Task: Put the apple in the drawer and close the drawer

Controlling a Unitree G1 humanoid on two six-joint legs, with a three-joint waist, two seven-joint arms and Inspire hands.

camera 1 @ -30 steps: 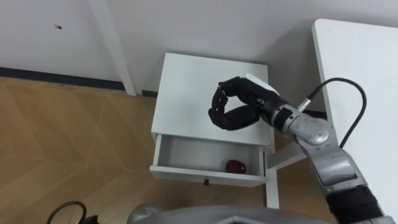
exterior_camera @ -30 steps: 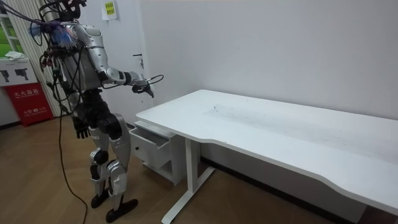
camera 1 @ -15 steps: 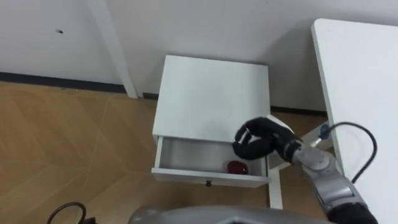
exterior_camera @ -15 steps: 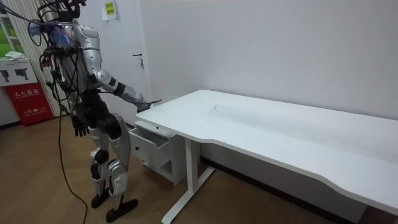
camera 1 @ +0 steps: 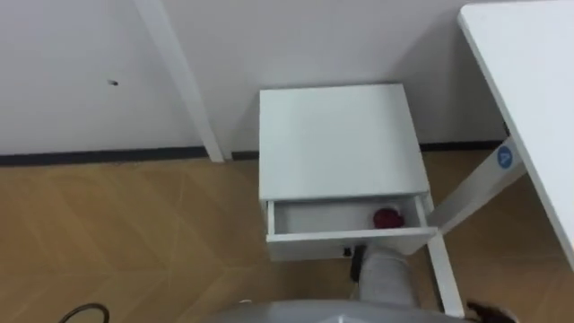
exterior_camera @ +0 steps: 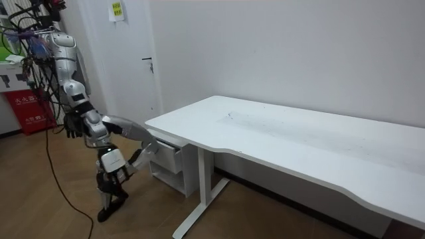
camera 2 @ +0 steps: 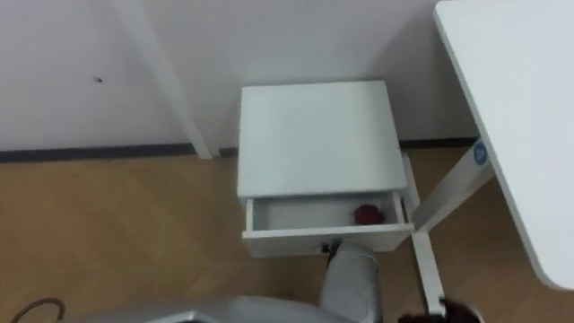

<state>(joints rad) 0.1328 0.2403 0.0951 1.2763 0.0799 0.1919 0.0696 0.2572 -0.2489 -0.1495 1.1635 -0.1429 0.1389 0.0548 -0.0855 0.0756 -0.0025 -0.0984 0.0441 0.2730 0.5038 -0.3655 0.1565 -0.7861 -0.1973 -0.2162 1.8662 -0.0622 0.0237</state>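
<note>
Left hand [exterior_camera: 70,127]: hangs off to the room view's left of the cabinet [camera 1: 339,135], beside the bent robot; it's open. Drawer [camera 1: 305,242]: open under the cabinet top. Apple [camera 1: 387,218]: inside, right end. Right hand [camera 1: 356,262]: low against the drawer front, open. Desk [camera 1: 529,81]: right of the cabinet.
</note>
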